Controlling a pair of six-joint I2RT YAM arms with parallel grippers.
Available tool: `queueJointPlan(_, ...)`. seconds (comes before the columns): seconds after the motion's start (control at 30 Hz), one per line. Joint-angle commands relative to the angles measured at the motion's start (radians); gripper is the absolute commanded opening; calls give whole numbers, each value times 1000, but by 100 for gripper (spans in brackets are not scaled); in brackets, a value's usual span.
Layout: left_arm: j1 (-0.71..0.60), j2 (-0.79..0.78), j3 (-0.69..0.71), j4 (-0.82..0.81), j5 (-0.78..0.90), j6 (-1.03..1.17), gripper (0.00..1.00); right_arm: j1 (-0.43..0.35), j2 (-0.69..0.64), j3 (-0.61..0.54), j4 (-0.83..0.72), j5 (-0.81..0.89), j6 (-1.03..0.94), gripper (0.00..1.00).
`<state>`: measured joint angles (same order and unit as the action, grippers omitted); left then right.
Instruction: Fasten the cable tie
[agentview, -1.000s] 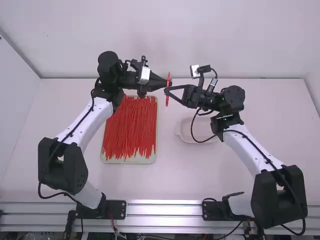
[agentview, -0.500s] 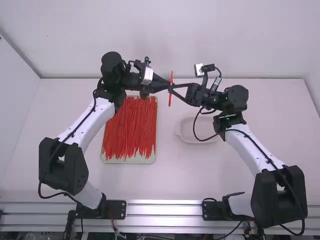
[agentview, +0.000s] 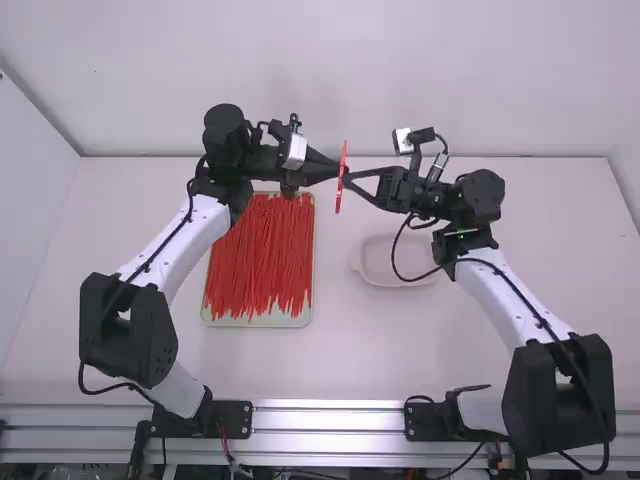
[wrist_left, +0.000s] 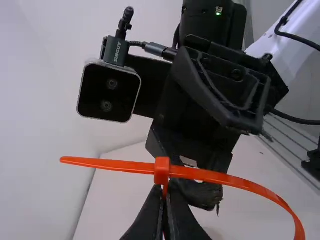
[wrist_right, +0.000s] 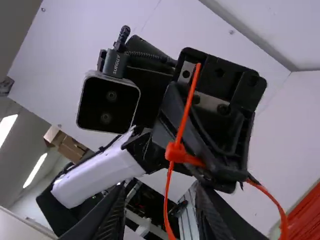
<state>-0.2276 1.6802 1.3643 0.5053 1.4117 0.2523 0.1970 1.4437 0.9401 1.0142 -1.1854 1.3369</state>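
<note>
- The white table (agentview: 560, 230) spreads across the high view from the lower edge up to the back wall; everything else stands on it or hangs over it.
- My left arm (agentview: 165, 250) climbs from the lower left of that frame to the upper middle; my right arm (agentview: 510, 300) climbs from the lower right and bends back toward the same spot; the two meet nose to nose just above centre.
- A tray (agentview: 207, 316) lies left of centre, packed with a sheaf of red spare ties (agentview: 262, 255) running along its length; my left wrist hangs over its far end.
- A shallow white bowl (agentview: 367, 270) sits right of centre, near the tray but apart from it, below my right wrist in the frame.
- My left gripper (wrist_left: 163, 207) has its jaws clenched together, pinching the cable tie (agentview: 342, 178) at its square head (wrist_left: 161, 170).
- My right gripper (wrist_right: 159, 210) faces the left one with jaws released and partly open, one on each side of the strap; I cannot see either touching it.
- The cable tie is red and held in the air in the upper middle of the high view, higher in the frame than tray and bowl; in the left wrist view its strap crosses the lower half, through the head, and curves down to the lower right corner; whether the tail is threaded through the head I cannot tell.
</note>
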Motion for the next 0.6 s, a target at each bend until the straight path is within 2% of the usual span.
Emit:
queueJointPlan(0.0, -23, -14, 22, 0, 92, -1, 2, -32, 8, -5, 17, 26, 43, 38)
queueJointPlan(0.23, -28, -14, 22, -7, 93, 0, 2, -53, 8, -5, 107, 16, 80, 41)
queueJointPlan(0.57, -34, -14, 22, -26, 92, 6, 2, -52, 8, -5, 105, 61, 72, 43)
